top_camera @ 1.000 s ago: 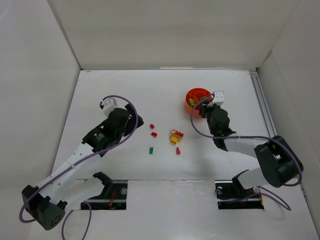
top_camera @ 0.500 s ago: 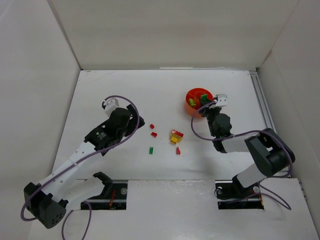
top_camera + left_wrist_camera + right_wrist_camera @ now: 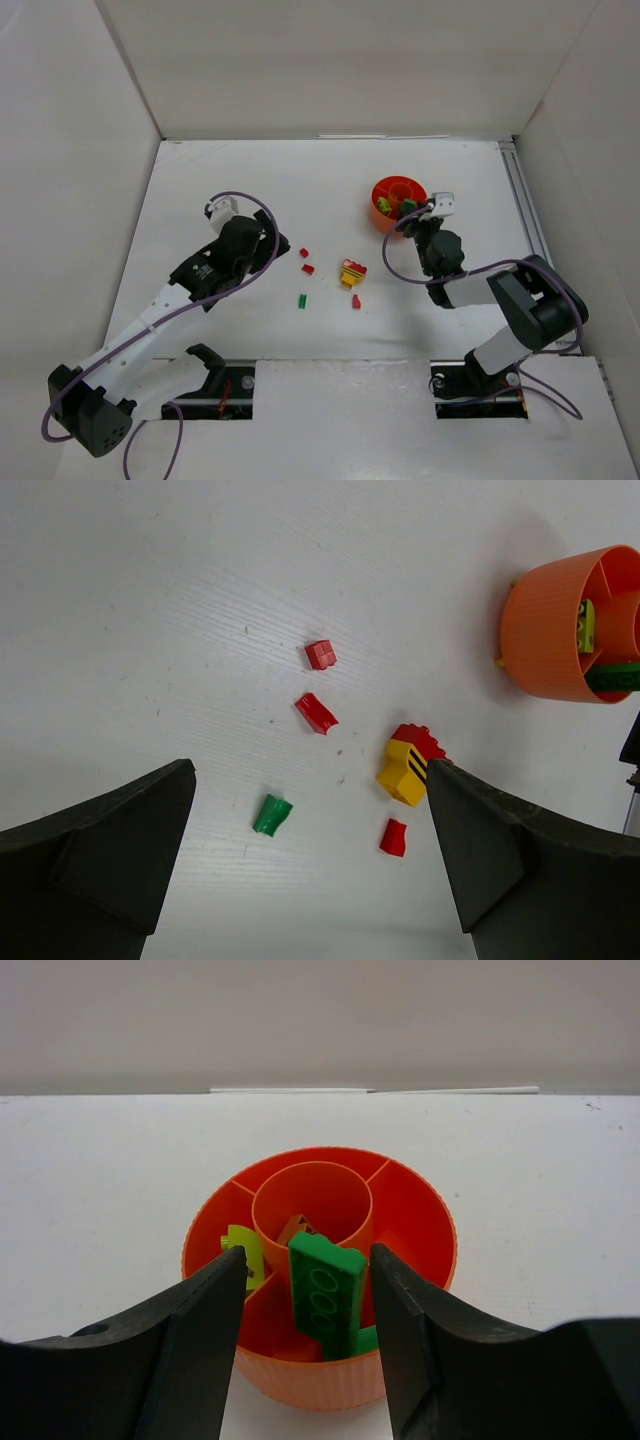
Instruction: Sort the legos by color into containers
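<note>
White table (image 3: 250,170), right gripper (image 3: 308,1260) wider than before, green brick (image 3: 325,1300) in bowl (image 3: 310,1385)

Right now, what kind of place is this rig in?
Likely a lab test cell: plain white walls box in a white table, two robot arms bolted at its near edge, loose legos and an orange divided bowl on it.

white arms (image 3: 135,330), black joints (image 3: 225,255), purple cables (image 3: 240,193), black left claw (image 3: 310,770).

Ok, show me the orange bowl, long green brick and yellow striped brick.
orange bowl (image 3: 420,1232): right wrist view, right inner wall
long green brick (image 3: 325,1290): right wrist view, studded face
yellow striped brick (image 3: 398,782): left wrist view, yellow side
</note>
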